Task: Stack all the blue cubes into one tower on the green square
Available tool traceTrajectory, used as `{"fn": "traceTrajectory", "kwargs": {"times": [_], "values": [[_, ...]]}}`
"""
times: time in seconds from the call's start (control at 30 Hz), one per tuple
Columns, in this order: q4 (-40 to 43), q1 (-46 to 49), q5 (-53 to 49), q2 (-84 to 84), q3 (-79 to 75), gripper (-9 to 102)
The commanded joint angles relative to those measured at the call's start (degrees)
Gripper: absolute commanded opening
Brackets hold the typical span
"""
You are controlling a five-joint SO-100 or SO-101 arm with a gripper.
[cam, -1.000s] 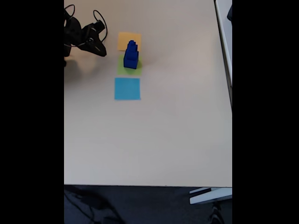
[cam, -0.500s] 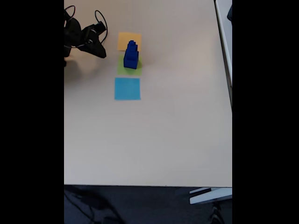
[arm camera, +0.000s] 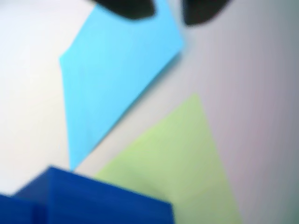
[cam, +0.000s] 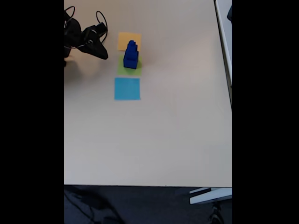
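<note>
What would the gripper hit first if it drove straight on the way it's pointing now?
Probably the bare table. In the fixed view the gripper points down and right, short of the blue cubes stacked on the green square; depth is unclear, so the tower could be next.

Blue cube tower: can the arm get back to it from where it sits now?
Probably yes. In the fixed view the gripper sits just left of the blue cube tower on the green square, with bare table between them.

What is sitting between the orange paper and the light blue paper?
In the fixed view, the green square lies between the orange square and the light-blue square, with the tower of blue cubes standing on it.
</note>
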Motion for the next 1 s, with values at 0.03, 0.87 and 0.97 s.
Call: {"fn": "traceTrajectory", "kwargs": {"times": [0.03,0.87,0.97], "values": [[-0.7,3.3,-3.9,1.4,-10.1,0],[11.8,12.6,-1.1,-62.6,-67.0,0],[16.2,13.2,0.2,-66.7,-72.7,0]]}}
